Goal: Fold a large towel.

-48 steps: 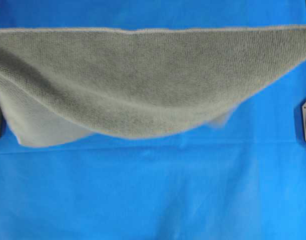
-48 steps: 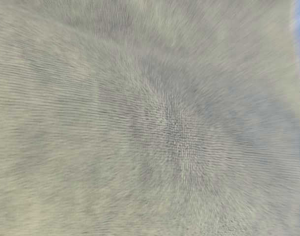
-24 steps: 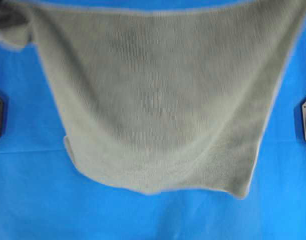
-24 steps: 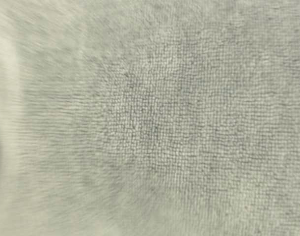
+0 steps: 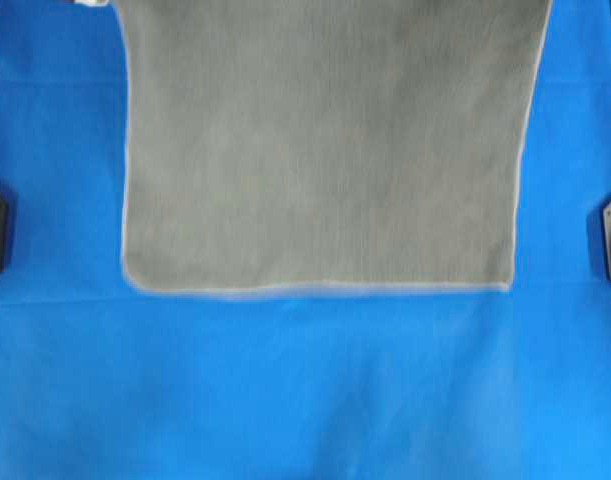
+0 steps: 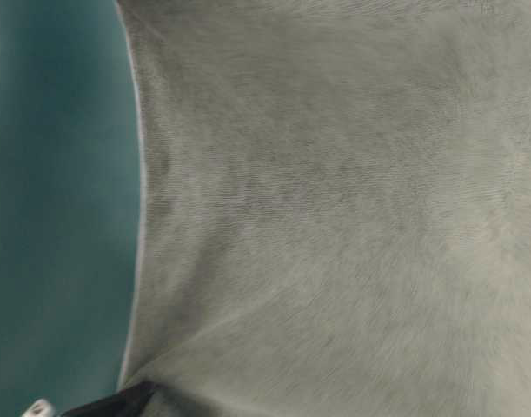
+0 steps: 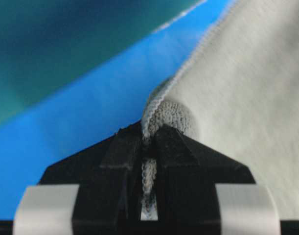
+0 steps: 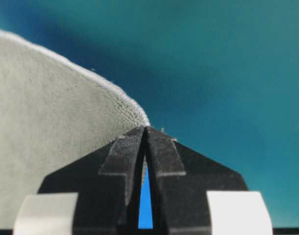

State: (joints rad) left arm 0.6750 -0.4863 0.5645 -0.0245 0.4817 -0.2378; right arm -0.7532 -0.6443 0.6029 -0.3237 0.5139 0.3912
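Towel [image 7: 237, 112] corner pinched between left gripper [image 7: 148, 134] fingers [image 7: 124, 147], hem bunched up into a small hump just past the tips. Right gripper [image 8: 145, 131] likewise clamped on the opposite corner; fingers [image 8: 161, 152] nearly together, only a sliver of blue showing behind, hem curving away to the left. Both grips at the far edge, presumably to keep the cloth taut between them. Overhead: towel [image 5: 325, 150] being lowered, still held up by its far corners, far edge off frame, near hem straight across the middle of the blue sheet [image 5: 305, 400], side hems roughly parallel, no folds visible. Table-level view: cloth [image 6: 335, 208] fills most of the frame, too close to read more. Judged: still being laid down, first fold not yet made.
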